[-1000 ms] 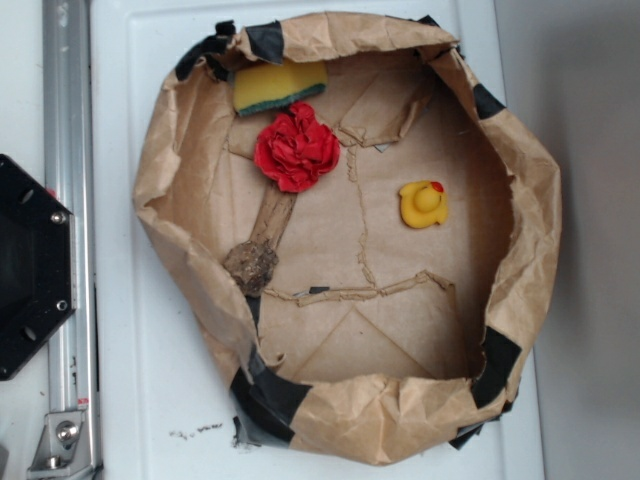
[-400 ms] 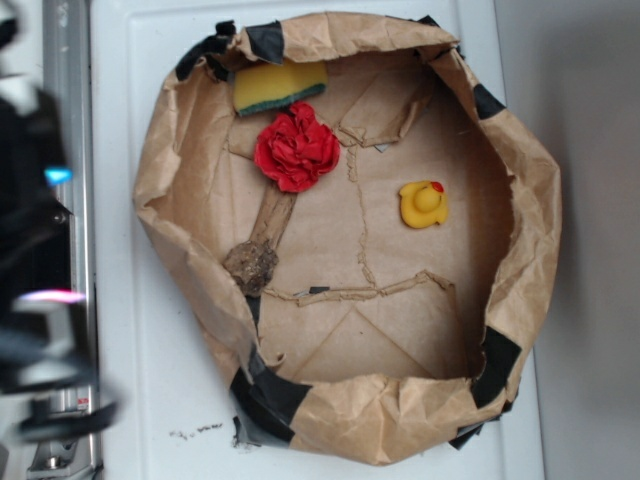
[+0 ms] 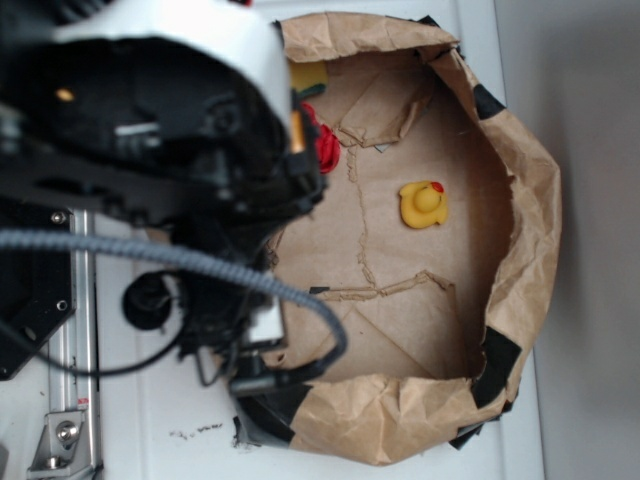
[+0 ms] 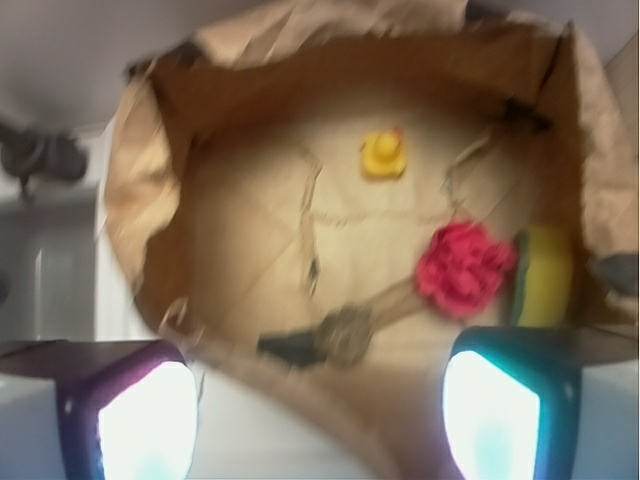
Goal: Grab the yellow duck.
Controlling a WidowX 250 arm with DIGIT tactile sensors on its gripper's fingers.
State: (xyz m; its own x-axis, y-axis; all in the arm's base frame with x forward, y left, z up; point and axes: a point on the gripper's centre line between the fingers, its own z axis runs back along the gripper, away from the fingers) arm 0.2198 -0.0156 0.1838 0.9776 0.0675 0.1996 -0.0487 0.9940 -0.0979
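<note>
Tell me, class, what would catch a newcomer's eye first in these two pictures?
In the exterior view the big black and white robot arm fills the left side, hiding part of the brown paper basin. Next comes the yellow duck, alone on the basin floor at right. In the wrist view, the red flower stands out beside the yellow sponge.

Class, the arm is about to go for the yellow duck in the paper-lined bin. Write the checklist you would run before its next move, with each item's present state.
1. Yellow duck in sight in both views: ok.
2. Duck lies apart from the red flower and sponge: ok.
3. Gripper open, with a gap between its fingers: ok.
4. Gripper over the duck: not ok; it is at the bin's near rim.
5. Nothing on the lining between gripper and duck: not ok; the flower's stem lies across the way.
6. Height above the bin floor: cannot tell; wrist view blurred.
</note>
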